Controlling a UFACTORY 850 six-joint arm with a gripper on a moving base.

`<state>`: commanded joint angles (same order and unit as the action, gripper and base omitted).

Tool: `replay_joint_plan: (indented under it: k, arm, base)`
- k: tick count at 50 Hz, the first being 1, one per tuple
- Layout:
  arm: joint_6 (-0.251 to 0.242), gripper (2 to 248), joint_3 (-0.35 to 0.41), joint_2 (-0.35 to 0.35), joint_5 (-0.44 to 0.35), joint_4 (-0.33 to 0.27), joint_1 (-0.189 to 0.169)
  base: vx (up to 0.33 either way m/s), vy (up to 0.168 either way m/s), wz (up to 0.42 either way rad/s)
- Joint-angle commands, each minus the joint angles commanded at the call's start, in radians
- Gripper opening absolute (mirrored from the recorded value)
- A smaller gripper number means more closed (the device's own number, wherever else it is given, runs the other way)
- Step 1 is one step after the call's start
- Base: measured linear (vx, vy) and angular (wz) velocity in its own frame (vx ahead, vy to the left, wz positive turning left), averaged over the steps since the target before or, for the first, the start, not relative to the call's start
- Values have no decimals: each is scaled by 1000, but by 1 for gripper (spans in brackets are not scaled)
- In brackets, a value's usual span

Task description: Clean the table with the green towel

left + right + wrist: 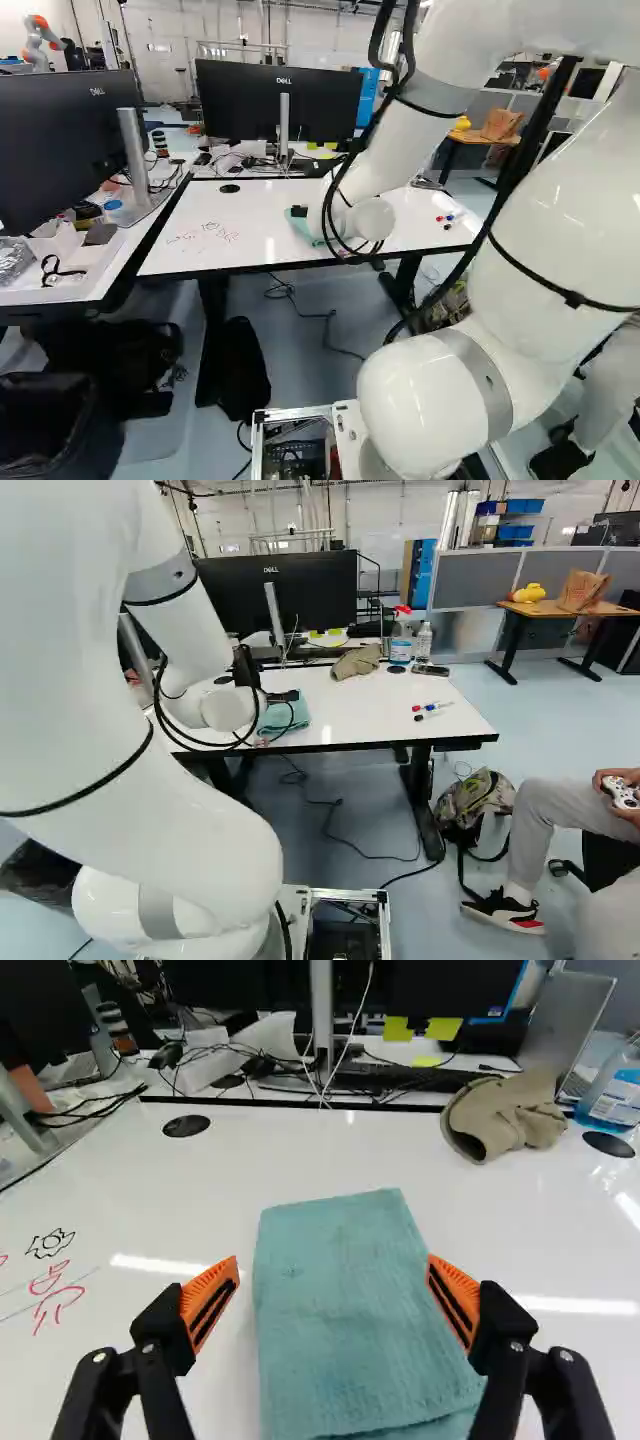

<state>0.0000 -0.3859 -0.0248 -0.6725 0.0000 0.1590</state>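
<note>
The arm [430, 400] was glossy white, its segments thick and rounded, with smooth grey bands [484, 385] around it. Black cables [328, 215] looped alongside, and thin black straps [530, 281] circled it, one with a small dark fastener [574, 299]. The black gripper [286, 696] had angular fingers [160, 1330], silvery screws [148, 1348] and ridged orange pads [203, 1290] with black strips.

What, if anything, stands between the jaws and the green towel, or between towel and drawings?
Nothing visible blocks the jaws from the green towel; towards the drawings, only one open jaw shows beside it, then white tabletop.
</note>
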Motion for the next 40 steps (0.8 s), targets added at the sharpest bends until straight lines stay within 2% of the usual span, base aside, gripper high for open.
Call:
replay_joint_plan:
  k: [32, 40]
  arm:
    - [0, 247, -81, 79, 200, 0, -9]
    - [0, 247, -87, 84, 205, 0, -9]
  base:
    - [0, 0, 0]
    - [0, 0, 0]
